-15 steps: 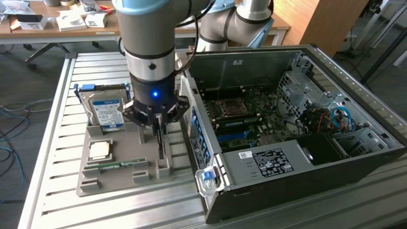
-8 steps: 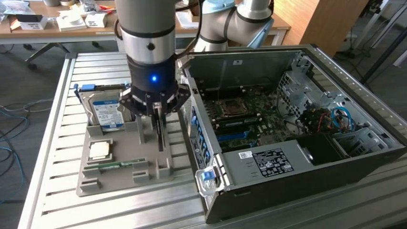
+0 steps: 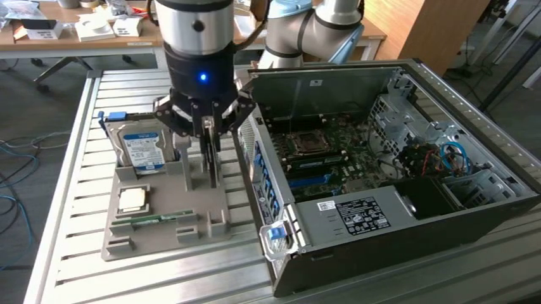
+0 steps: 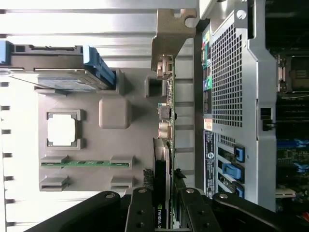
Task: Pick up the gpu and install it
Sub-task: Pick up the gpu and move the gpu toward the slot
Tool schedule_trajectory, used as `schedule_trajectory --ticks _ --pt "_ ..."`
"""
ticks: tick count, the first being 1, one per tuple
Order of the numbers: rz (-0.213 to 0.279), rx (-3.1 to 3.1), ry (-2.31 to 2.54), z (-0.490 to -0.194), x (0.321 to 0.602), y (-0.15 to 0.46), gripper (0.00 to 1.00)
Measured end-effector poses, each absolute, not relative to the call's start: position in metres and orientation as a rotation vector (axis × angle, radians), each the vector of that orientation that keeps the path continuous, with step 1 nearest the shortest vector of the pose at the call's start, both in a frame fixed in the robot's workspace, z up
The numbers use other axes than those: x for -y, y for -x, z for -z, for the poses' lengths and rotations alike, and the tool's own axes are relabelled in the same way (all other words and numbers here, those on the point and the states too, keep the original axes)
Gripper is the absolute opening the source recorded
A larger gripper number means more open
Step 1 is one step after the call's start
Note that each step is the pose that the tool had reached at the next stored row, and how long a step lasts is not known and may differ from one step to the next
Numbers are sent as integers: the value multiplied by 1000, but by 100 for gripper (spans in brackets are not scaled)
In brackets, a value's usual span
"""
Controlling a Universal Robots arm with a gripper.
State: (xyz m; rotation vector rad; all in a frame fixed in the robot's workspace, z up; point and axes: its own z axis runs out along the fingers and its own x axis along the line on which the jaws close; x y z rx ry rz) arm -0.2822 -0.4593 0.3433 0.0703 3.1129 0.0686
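Pick-up step in hand: gpu (image 4: 161,166) upright on edge in a slot of the grey holder (image 3: 152,234), not yet lifted, with the drive (image 3: 139,149) on the exterior view's left and the open case (image 3: 381,209) just beside on the right. Tool (image 3: 203,136) down over its top edge, seemingly pinching the card between the fingers (image 4: 142,203). Calls for a straight, untilted pull clear of the slot, keeping the bracket off the holder and the near case wall.

Slatted aluminium table (image 3: 72,190) carries grey component holder (image 3: 161,239), lower left of exterior view; open computer tower (image 3: 397,247) just beside it, right.
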Motion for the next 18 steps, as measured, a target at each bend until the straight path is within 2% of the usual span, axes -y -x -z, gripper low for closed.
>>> schedule_trajectory --ticks 18 --pt "-69 -3113 -70 -422 459 281 26"
